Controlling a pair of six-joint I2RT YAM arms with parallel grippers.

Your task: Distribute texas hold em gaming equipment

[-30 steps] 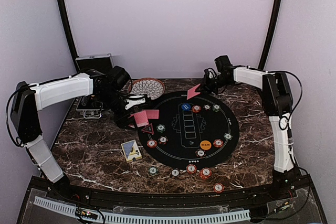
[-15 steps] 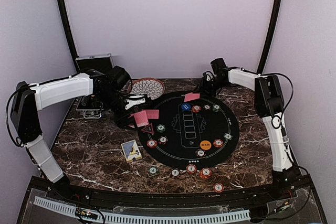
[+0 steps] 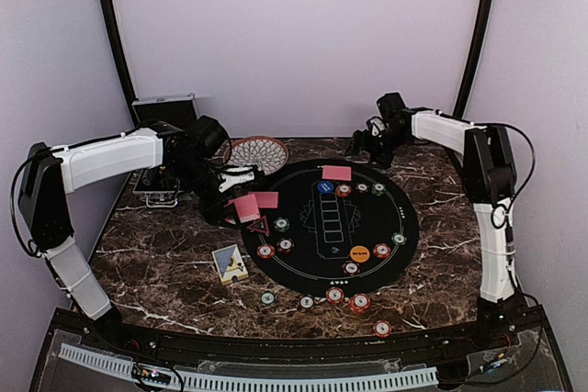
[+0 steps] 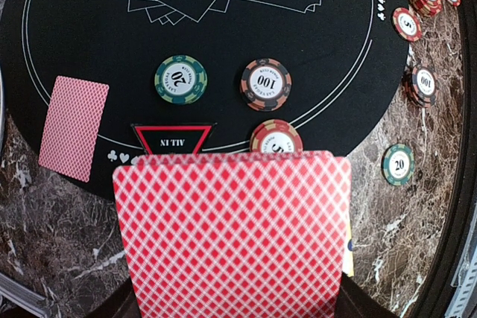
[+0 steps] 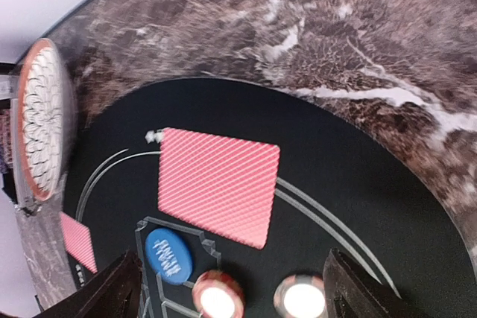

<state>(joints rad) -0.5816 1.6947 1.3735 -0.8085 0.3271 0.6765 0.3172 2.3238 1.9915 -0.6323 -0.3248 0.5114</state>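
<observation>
A marble table point(image 3: 165, 263) is carrying a round black mat point(image 3: 404, 208). At the mat's left edge the left gripper point(image 3: 223, 197) is clamping a deck of red-backed cards point(image 4: 235, 232) close to the red triangle marker point(image 4: 173, 139). Over the mat's far edge the right gripper point(image 5: 231, 273) is hanging with its jaws spread wide and empty. Below it a dealt card point(image 5: 218, 184) is lying flat just beside the blue button point(image 5: 168, 253). A second card point(image 4: 73, 127) is resting across the mat's left rim. Striped chips point(image 4: 265, 84) are sitting scattered over the mat and the near tabletop.
</observation>
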